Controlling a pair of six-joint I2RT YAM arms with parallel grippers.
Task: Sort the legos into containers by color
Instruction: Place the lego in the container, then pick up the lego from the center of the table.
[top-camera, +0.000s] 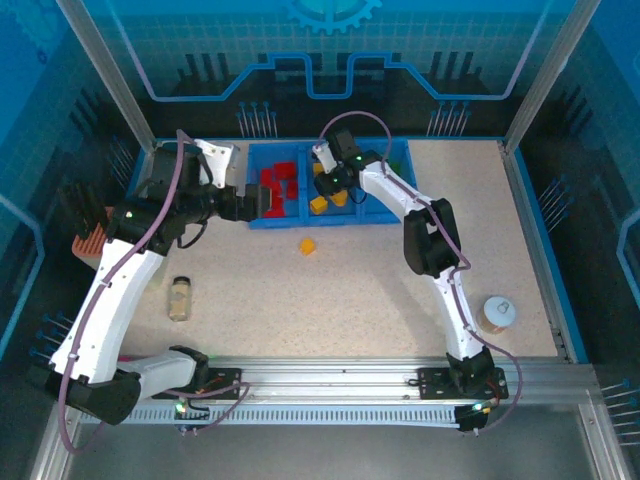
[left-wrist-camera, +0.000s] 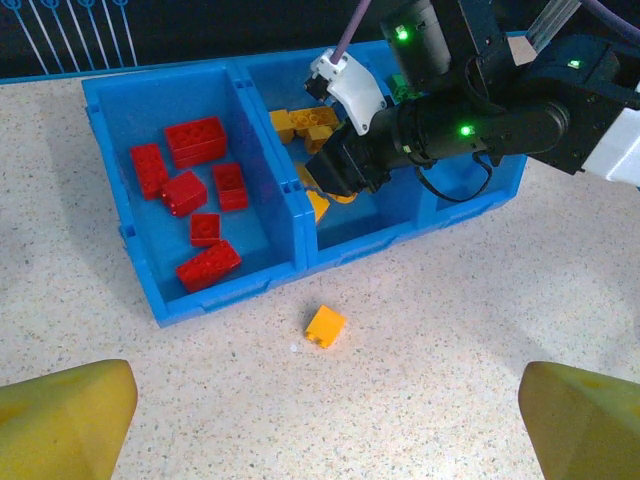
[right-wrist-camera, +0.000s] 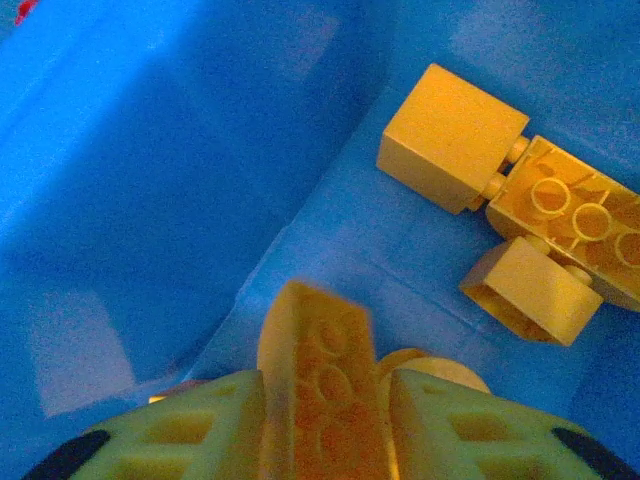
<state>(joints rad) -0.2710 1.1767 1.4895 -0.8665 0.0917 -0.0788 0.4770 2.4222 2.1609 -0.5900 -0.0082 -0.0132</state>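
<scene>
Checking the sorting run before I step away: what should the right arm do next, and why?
Probably open the right gripper fully: the long yellow-orange plastic brick between its fingers hangs low inside the blue plastic tray's middle compartment, beside other yellow bricks, so releasing sorts it.

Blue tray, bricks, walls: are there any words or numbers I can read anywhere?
None can be read.
The shallow blue plastic tray, the red plastic bricks and the yellow-orange plastic bricks bear no letters.
The blue back wall has a gear drawing and lines, no words.
The small clear jar is too small to tell.
</scene>
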